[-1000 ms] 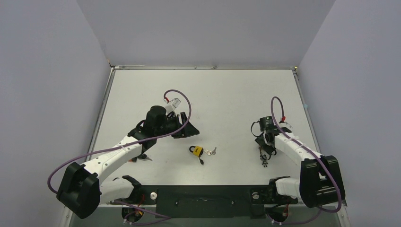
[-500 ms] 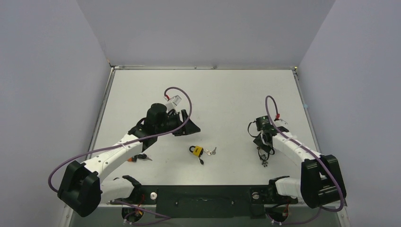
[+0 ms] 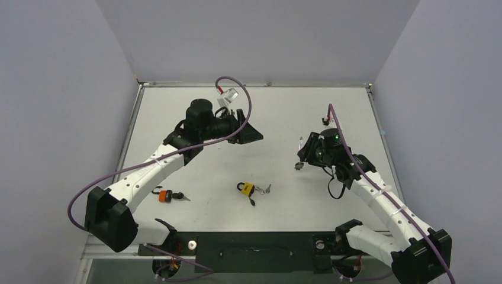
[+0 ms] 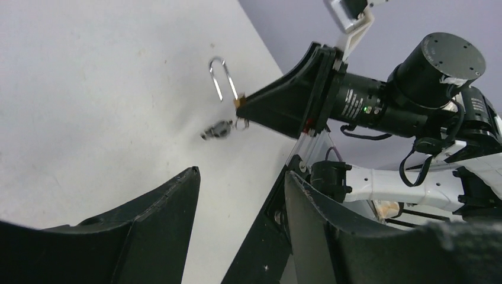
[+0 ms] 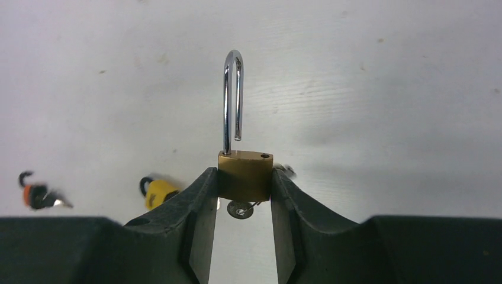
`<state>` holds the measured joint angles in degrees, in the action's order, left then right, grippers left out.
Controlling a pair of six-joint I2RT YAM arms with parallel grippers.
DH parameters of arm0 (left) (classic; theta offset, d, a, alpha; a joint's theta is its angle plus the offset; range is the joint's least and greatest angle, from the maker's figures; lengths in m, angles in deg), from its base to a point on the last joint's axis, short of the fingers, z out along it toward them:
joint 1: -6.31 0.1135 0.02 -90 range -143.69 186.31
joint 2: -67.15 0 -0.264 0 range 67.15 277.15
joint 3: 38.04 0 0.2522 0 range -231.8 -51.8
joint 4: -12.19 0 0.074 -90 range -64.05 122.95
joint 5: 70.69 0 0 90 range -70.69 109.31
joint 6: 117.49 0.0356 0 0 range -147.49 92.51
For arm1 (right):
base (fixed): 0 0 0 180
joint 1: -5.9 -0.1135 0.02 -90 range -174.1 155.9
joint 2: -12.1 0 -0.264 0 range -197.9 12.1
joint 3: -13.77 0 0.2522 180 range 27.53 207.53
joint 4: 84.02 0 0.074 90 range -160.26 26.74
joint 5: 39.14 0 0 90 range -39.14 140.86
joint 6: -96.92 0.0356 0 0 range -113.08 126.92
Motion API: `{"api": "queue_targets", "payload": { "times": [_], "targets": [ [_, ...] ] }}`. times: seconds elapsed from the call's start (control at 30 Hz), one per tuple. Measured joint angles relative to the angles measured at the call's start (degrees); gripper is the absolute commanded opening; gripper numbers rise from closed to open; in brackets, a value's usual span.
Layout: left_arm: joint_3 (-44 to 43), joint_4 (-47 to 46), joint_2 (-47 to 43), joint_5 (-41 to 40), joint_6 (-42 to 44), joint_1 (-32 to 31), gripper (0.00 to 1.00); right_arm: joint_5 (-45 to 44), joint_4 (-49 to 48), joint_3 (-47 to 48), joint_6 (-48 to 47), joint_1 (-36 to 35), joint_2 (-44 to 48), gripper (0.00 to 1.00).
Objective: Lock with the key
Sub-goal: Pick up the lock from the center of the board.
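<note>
right gripper (image 5: pixel 243 182) clamped on the brass padlock (image 5: pixel 245 175), held above the table (image 3: pixel 266 112), shackle (image 5: pixel 232 97) sprung open.
left gripper (image 4: pixel 241 176) hangs nearby, jaws apart and empty; best to keep the padlock body steady while it takes the dangling key (image 4: pixel 218 128) by its bow.

We see a pale grey table (image 3: pixel 278 118) with a metal rim along its far edge. Near its middle, toward the front, lies a yellow padlock (image 3: pixel 247 189) with small silver keys (image 3: pixel 264 189) just beside it. Well to the left lies an orange padlock (image 3: pixel 164 196), a dark key (image 3: pixel 179 196) at its side.
</note>
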<state>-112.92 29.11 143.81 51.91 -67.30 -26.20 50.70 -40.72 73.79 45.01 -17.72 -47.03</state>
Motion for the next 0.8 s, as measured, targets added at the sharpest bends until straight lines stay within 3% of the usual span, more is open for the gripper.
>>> {"api": "queue_targets", "payload": {
  "times": [0.2, 0.47, 0.6, 0.8],
  "targets": [
    [-10.7, 2.5, 2.6, 8.4, 8.6, 1.8, 0.51, 14.4, -0.4, 5.2, -5.5, -4.3, 4.0, 0.0],
    [-18.4, 8.3, 3.0, 26.5, 22.0, 3.2, 0.51, 36.1, -5.6, 9.4, -4.9, -6.6, 8.3, 0.0],
    [-18.4, 6.1, 2.6, 33.3, 21.5, 3.8, 0.48, 41.9, -7.6, 10.5, -3.3, -7.6, 8.8, 0.0],
    [-14.7, -4.9, 0.9, 39.8, 14.5, 3.9, 0.48, 44.9, -8.5, 12.1, -2.3, -10.3, 8.8, 0.0]
  ]
}}
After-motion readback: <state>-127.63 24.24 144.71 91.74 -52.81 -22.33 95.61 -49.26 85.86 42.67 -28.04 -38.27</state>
